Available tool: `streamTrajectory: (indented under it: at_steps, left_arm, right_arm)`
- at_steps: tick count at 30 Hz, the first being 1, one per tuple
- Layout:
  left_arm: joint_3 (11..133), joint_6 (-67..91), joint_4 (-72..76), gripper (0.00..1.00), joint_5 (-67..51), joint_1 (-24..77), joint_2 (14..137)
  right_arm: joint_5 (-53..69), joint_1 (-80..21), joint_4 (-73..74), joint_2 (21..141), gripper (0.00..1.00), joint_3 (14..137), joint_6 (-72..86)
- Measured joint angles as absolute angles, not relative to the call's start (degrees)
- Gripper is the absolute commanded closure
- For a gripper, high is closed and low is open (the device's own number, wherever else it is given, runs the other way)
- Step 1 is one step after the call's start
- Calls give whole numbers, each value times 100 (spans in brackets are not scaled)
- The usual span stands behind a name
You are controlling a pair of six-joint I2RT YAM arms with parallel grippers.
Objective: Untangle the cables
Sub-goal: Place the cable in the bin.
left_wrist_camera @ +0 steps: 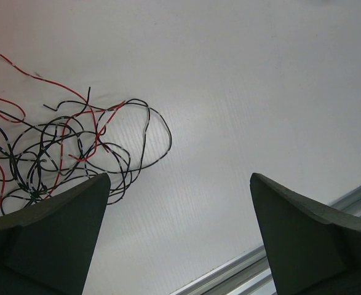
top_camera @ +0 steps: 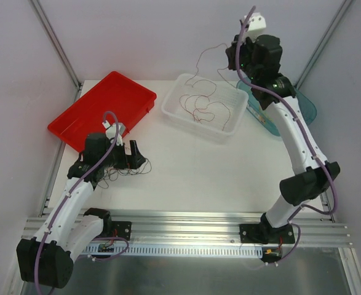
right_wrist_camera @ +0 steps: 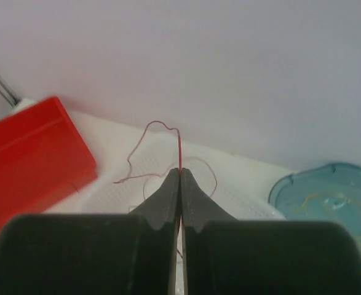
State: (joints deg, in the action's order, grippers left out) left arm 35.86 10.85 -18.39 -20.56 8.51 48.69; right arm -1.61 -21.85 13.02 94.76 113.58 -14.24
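Note:
A tangle of thin black and red cables [top_camera: 114, 173] lies on the white table by my left arm; in the left wrist view the cables [left_wrist_camera: 63, 147] sit up and to the left of the fingers. My left gripper [top_camera: 131, 153] [left_wrist_camera: 180, 184] is open wide just right of the tangle, with only bare table between its fingers. My right gripper [top_camera: 230, 58] [right_wrist_camera: 180, 171] is raised over the back of the table, shut on a thin red cable [right_wrist_camera: 179, 144]. That red cable [top_camera: 200, 58] arcs down into the white basket [top_camera: 174, 112], where more red cables [top_camera: 198, 106] lie in loops.
A red tray [top_camera: 103, 104] [right_wrist_camera: 26, 160] sits at the back left. A teal dish [top_camera: 303, 107] [right_wrist_camera: 328, 190] holding a yellow cable [right_wrist_camera: 318, 200] sits at the back right under the right arm. A metal rail [top_camera: 186, 224] [left_wrist_camera: 278, 264] runs along the table's near edge.

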Motion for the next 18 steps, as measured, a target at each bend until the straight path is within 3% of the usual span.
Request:
streamTrajectory:
  at_steps: [6,13,14,15,18]
  left_arm:
    - [3586,1085,-1841,1,-2058,851,4882]
    - [3586,1085,-1841,1,-2058,851,4950]
    - [3586,1085,-1841,1,-2058,851,4950]
    - [3586,1085,-1839,1,-2060,851,4950]
    - [3586,1085,-1839,1,-2058,851,4952]
  right_arm:
    - [47,-2119,1315,10363,99,10337,-1415]
    - [-58,-1962,1402,11373,97,10178,-1402]
    - [-80,-1925,1406,11502,95,10191,-1400]
    - [-89,-1894,1439,11627,84,10228,-1400]
    - [-110,-1828,1577,11950,68,10304,-1361]
